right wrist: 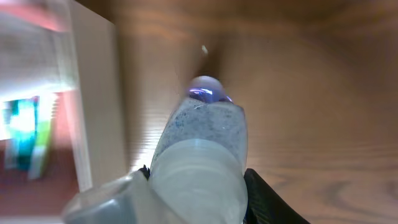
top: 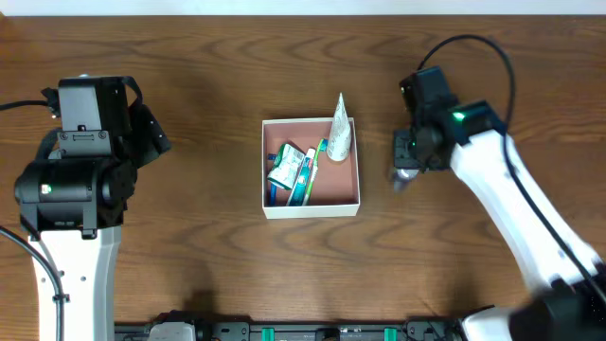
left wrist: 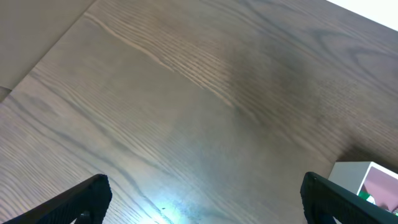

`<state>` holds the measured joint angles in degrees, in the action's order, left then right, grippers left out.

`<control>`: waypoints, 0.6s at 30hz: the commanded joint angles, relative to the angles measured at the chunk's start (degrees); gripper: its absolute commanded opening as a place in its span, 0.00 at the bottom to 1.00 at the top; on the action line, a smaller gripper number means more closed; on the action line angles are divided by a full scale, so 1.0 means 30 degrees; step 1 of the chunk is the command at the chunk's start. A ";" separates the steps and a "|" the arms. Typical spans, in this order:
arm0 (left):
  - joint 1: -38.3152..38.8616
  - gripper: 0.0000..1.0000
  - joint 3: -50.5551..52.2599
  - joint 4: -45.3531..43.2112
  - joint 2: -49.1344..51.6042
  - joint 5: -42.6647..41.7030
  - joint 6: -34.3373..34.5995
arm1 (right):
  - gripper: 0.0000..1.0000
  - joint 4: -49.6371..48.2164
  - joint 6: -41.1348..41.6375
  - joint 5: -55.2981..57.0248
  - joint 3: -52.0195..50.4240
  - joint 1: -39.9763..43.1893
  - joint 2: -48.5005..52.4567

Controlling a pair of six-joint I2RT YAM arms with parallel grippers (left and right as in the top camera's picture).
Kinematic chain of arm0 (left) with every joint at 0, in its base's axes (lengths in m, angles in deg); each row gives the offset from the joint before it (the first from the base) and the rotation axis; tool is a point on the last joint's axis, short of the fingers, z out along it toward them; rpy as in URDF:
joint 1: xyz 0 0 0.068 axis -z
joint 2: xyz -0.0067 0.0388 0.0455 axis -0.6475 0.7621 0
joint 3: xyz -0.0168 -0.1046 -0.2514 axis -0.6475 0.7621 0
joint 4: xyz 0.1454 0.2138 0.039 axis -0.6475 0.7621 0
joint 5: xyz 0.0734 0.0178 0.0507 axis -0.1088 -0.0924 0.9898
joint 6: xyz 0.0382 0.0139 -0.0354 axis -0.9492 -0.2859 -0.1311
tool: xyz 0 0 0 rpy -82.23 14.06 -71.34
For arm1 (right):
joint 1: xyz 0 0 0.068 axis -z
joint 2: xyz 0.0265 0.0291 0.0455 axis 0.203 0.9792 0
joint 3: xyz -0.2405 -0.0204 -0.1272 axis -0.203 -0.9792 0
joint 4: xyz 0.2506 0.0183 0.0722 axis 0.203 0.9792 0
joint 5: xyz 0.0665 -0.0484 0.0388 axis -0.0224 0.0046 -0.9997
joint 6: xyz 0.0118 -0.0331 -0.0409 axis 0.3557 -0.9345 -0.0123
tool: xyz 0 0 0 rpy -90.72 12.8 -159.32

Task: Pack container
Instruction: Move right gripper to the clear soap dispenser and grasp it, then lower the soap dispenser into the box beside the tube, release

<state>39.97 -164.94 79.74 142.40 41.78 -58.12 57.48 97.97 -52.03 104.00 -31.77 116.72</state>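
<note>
Sitting in the container (top: pixel 311 206): green-blue packets (top: pixel 289 169); white cone (top: pixel 340 135).

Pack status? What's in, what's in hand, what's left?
Done: green-and-blue packs and a white tube sit in the box, the tube leaning over its far rim. In hand: the right gripper is shut on a clear bottle just outside the box. The left gripper is open and empty. Left: drop that bottle in; no other loose items show.

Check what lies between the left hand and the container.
Nothing. Only bare wooden table lies between the left hand and the container. The overhead view shows this, and the left wrist view agrees.
</note>
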 commanded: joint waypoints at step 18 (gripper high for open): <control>-0.0117 0.98 -0.0146 0.0051 0.0080 0.0248 -0.0036 | 0.39 -0.1989 0.1282 0.0044 0.1290 -0.6586 -0.2667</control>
<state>39.97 -164.94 79.74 142.40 41.76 -58.12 52.65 100.55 -52.73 106.85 -51.07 106.12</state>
